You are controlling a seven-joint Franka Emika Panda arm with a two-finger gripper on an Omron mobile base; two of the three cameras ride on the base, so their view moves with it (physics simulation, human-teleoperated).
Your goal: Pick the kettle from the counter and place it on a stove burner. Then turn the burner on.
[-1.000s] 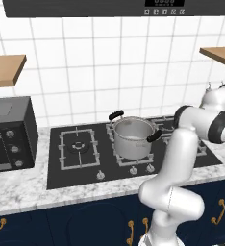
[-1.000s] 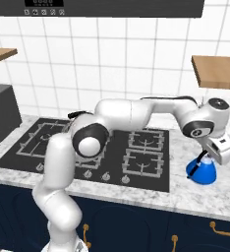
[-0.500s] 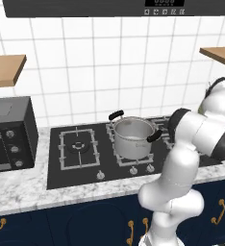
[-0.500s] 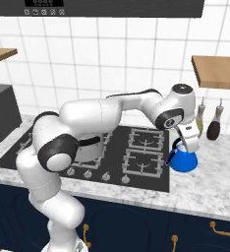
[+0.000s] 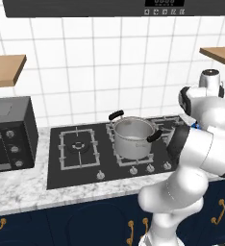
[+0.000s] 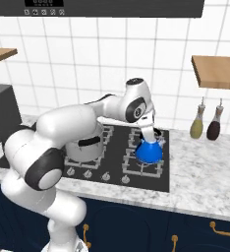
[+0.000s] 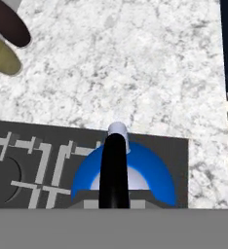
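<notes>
Since a second ago we see the kettle (image 6: 149,150) go from the bench (image 6: 200,167) at the right of the cooktop (image 6: 162,162) over onto the cooktop itself, carried with the arm, which has swung in toward the steel pot (image 6: 85,146).

Landmark: the cooktop. In the right base view the kettle sits over the stove burner (image 6: 145,165) in the cooktop's right part, on or just above the grate; we cannot tell if it touches. The steel pot is on the burner to the kettle's left, well apart from it. Silver knobs (image 6: 106,176) run along the cooktop's front edge. Two bottles, an olive one (image 6: 197,123) and a dark one (image 6: 214,125), stand on the bench to the right of the cooktop, near the wall, under a wooden shelf (image 6: 218,71).

The tool (image 6: 151,132) comes down onto the kettle's top from above. In the hand view the black arched handle (image 7: 114,170) runs straight up the middle with the blue body (image 7: 157,172) spreading on both sides, so the kettle hangs right under the hand. The fingertips are clamped on the handle, and the kettle has come along with the arm.

In the hand view the kettle is at the cooktop's corner, with grate bars (image 7: 44,165) to one side and marbled bench beyond.

In the left base view the pot (image 5: 132,138) is on the cooktop's middle and a dark microwave (image 5: 9,133) is to the cooktop's left. The arm covers the kettle there.
</notes>
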